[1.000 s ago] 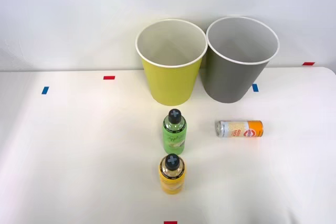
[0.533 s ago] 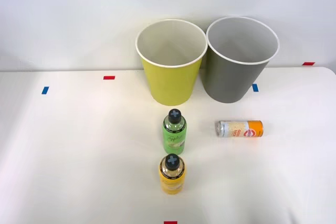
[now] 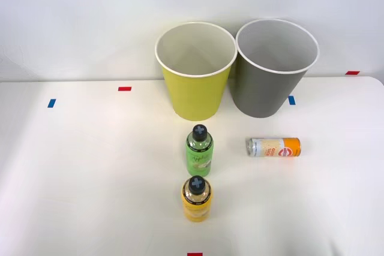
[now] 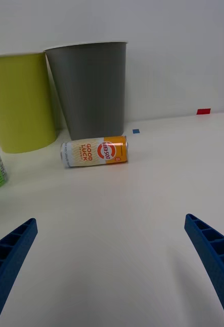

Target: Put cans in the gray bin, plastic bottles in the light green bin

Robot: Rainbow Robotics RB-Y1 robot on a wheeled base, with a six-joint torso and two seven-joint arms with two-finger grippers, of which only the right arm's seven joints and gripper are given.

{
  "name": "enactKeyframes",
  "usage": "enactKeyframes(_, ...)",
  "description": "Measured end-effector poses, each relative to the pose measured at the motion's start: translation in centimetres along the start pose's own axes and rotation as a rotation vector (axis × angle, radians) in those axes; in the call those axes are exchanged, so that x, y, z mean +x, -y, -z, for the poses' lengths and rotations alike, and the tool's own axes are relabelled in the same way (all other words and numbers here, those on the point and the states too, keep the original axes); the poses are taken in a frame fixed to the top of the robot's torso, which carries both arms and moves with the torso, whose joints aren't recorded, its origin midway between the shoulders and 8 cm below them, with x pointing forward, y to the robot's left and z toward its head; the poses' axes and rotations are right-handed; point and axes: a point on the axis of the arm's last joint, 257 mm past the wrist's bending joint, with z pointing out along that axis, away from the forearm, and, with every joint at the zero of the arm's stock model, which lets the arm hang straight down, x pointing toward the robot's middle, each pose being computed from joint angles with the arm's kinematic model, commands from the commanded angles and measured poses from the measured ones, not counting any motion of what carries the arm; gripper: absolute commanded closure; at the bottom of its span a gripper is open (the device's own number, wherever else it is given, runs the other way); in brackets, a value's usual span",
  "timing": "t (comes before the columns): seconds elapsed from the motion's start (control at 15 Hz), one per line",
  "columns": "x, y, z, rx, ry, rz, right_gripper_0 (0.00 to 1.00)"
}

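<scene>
White tabletop [image 3: 78,172], smooth, matte, with small red and blue tape marks [image 3: 124,89] scattered on it. Light green bin [image 3: 195,71] at the far middle: tapered round plastic, white rim, pale inside, upright. Gray bin [image 3: 275,68] just beside it on the right, rims near touching; same tapered shape, white rim, upright; no writing on either.

Right pincer [image 4: 112,271] wide open: blue ribbed fingers [image 4: 9,260] at the two lower corners of the wrist view, holding nothing, low over bare tabletop, apart from the can.

Green bottle [image 3: 199,151] upright in front of the light green bin, clear plastic, green liquid, green label with script too small to read, black cap with cross-shaped mark on top. Yellow-orange bottle [image 3: 196,199] upright, nearer the robot, in line with the green one and close to it; same black cap with cross, yellow label, text unreadable.

Can [image 3: 273,147] lies on its side in front of the gray bin, to the right of the green bottle, well apart from it. Slim metal cylinder, silver body with pale pattern, orange band at its right end. Wrist view reads "GOOD LUCK" in orange letters, round red logo looks like "비타500"; small print unreadable.
</scene>
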Motion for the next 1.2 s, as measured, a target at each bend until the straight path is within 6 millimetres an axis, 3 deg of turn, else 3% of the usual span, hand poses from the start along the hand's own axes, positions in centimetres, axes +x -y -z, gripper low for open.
enactKeyframes(1.2,0.00,0.00,0.00,0.000,0.000,0.000,0.00)
